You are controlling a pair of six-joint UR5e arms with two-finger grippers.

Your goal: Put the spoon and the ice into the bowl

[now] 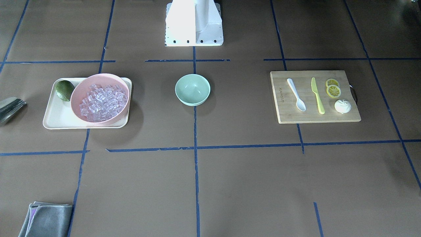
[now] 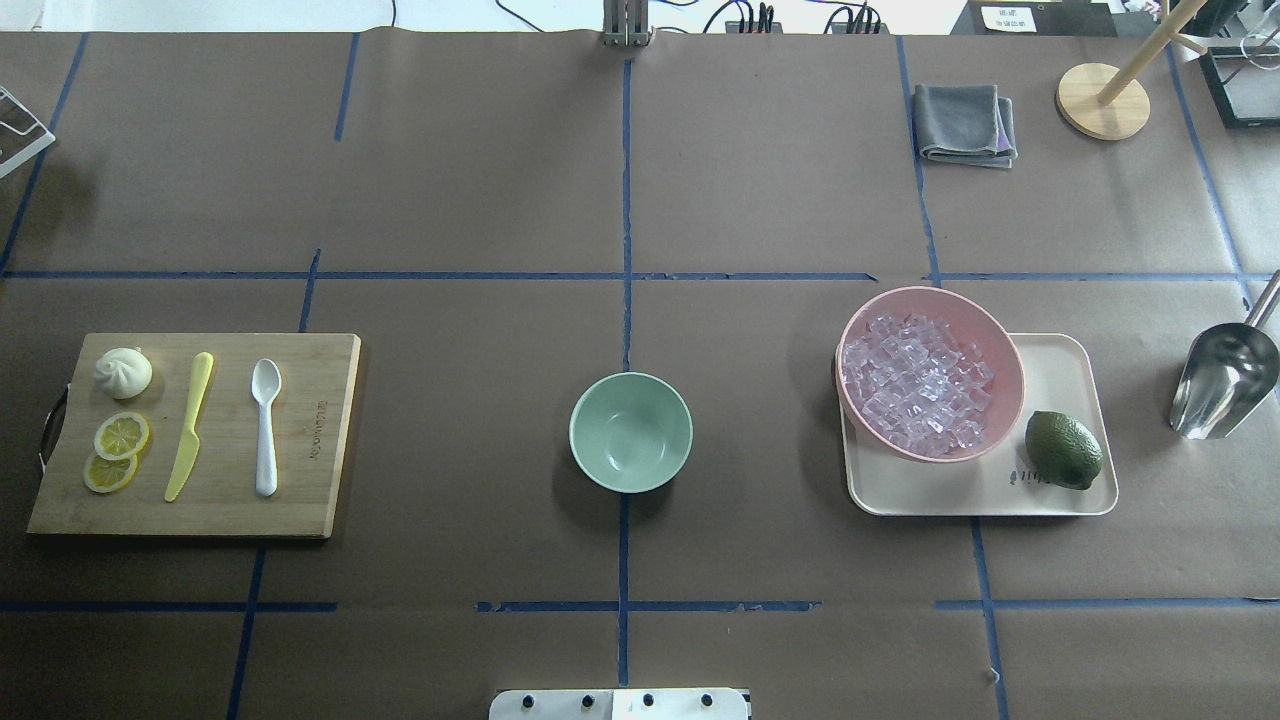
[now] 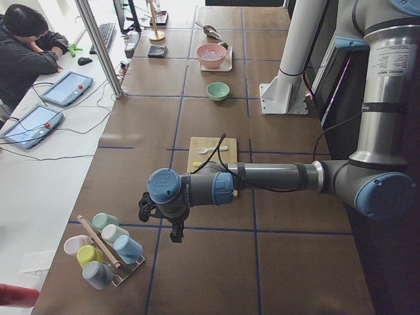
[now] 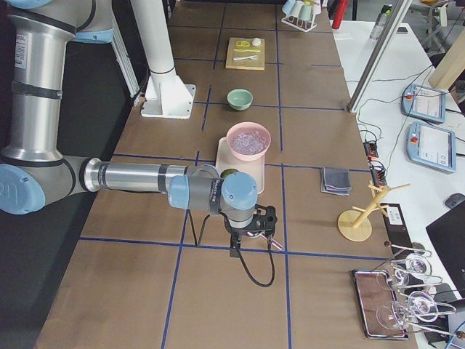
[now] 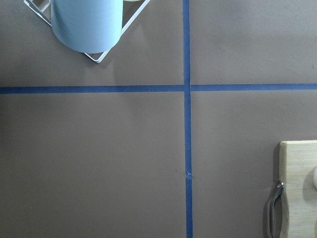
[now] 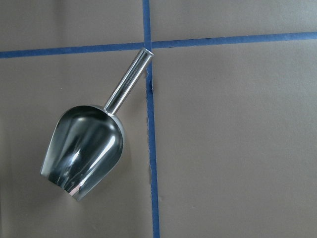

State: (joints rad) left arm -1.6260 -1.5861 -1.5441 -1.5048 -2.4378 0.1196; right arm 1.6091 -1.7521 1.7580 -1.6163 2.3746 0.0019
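Observation:
The white spoon [image 2: 265,425] lies on the cutting board [image 2: 320,440] at the left of the overhead view, next to a yellow-green knife [image 2: 188,428]. The ice [image 2: 915,383] fills a pink bowl [image 2: 930,293] on a cream tray [image 2: 1060,350] at the right. The mint-green bowl [image 2: 630,432] stands empty at the table's middle. My left gripper [image 3: 176,231] hovers past the board near a cup rack. My right gripper [image 4: 253,243] hovers over a metal scoop [image 6: 84,148] beside the tray. Both grippers are open.
An avocado [image 2: 1062,450] sits on the tray. Lemon slices [image 2: 120,437] and a white bun [image 2: 123,372] lie on the board. A grey cloth [image 2: 962,122] and a wooden stand [image 2: 1103,100] are at the far right. The cup rack [image 3: 105,249] is at the left end.

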